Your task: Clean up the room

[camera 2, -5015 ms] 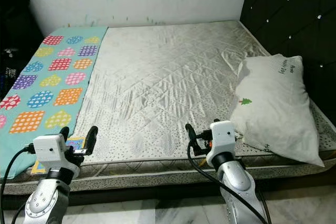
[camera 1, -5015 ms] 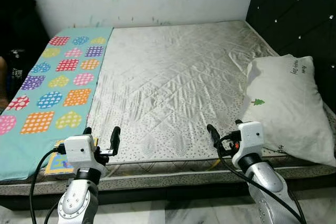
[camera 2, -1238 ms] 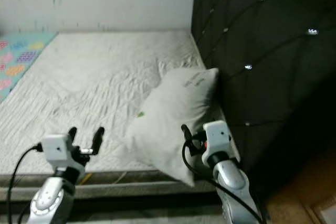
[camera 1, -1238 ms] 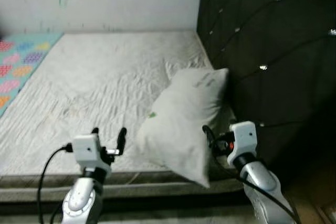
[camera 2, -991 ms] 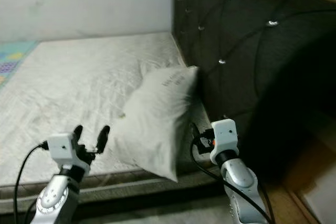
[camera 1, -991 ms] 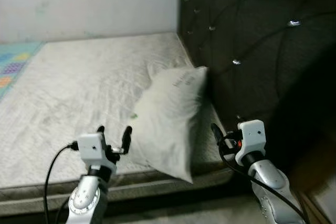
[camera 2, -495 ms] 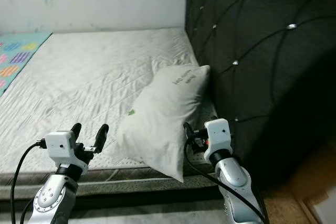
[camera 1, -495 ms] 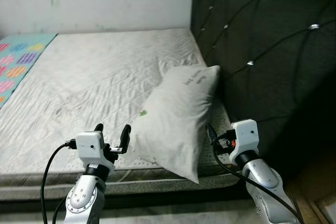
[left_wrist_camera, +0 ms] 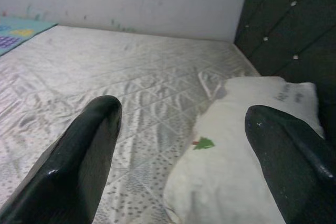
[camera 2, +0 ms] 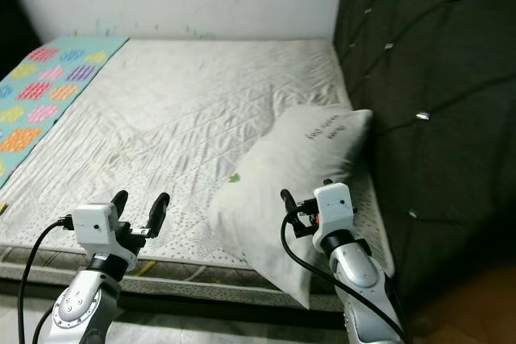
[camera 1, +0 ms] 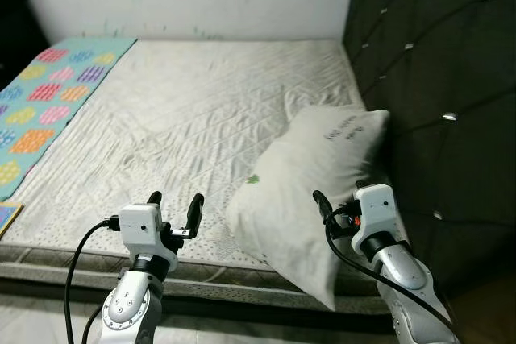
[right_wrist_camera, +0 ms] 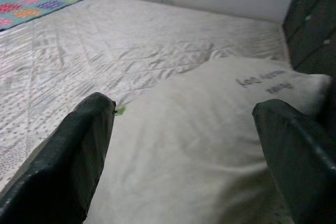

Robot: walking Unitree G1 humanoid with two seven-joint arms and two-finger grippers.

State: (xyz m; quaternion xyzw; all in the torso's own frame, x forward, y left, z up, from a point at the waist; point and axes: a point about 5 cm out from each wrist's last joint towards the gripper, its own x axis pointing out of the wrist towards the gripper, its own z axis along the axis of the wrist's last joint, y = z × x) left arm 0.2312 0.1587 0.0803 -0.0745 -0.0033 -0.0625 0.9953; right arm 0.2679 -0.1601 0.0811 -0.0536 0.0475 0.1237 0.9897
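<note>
Approach step, I reckon: white printed pillow (camera 1: pixel 310 183) lies skewed on the bed's right edge by the headboard. Left tool (camera 1: pixel 175 204) and right tool (right_wrist_camera: pixel 178 145) both spread open, empty. Next: grab it.

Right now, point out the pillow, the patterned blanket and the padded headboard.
pillow (camera 1: pixel 310 179): left eye view, middle of its white top face.
patterned blanket (camera 1: pixel 48 98): left eye view, teal part among the coloured patches.
padded headboard (camera 2: pixel 419 62): right eye view, dark tufted panel beside the bed.
</note>
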